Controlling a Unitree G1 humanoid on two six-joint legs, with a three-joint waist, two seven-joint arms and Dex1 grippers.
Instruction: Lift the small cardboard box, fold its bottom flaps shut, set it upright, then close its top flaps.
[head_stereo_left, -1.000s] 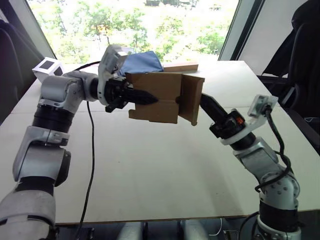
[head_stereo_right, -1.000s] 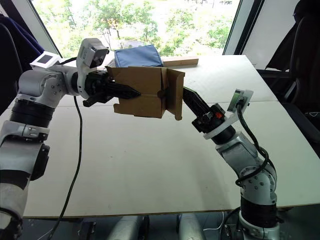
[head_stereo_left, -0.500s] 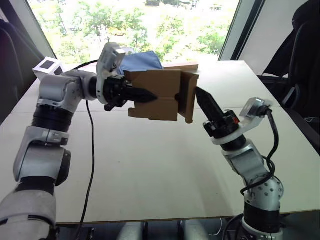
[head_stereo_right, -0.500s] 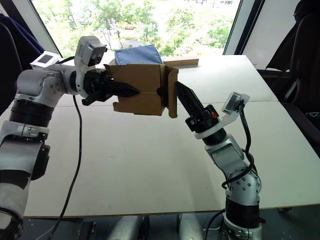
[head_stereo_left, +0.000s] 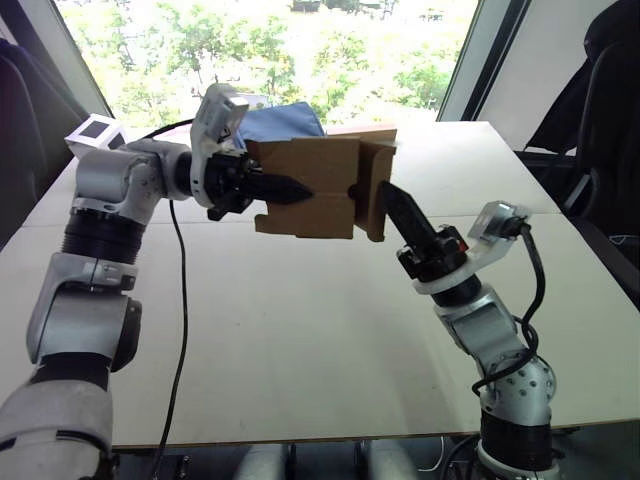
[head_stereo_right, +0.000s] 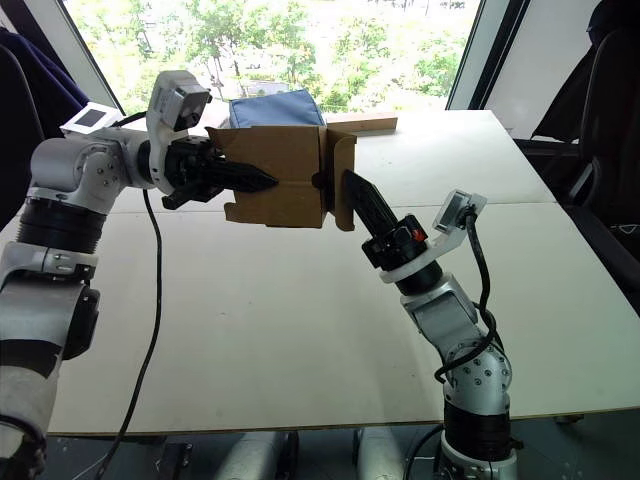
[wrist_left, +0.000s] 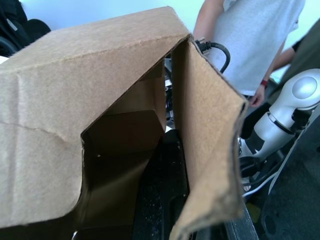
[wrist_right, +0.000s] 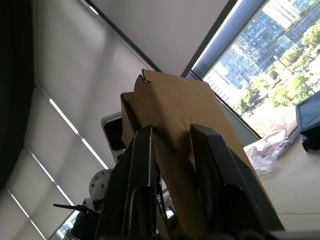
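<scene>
Item: small cardboard box (head_stereo_left: 312, 198). Location: held in the air above the white table (head_stereo_left: 300, 340), in front of a folded blue cloth (head_stereo_left: 282, 125) and a flat wooden block (head_stereo_left: 362, 132) at the far edge. Lying on its side, one open end facing your right arm.

Handling, as judged: light, thin corrugated board; walls stiff enough to hold but easily creased or crushed under a hard pinch. Take hold on a wall near an edge or corner, where the board is stiffest. The flaps (head_stereo_left: 376, 192) at the right-hand end hinge freely and should yield to a light push; whether they are the bottom or top set cannot be told.

Left gripper (head_stereo_left: 290, 187): clamped on the box's left-hand end, one black finger lying across the outside face, the other apparently inside.

Right gripper (head_stereo_right: 352, 187): fingers nearly together, parted only slightly, holding nothing; tips at the open flaps, pressing or about to press one inward.
</scene>
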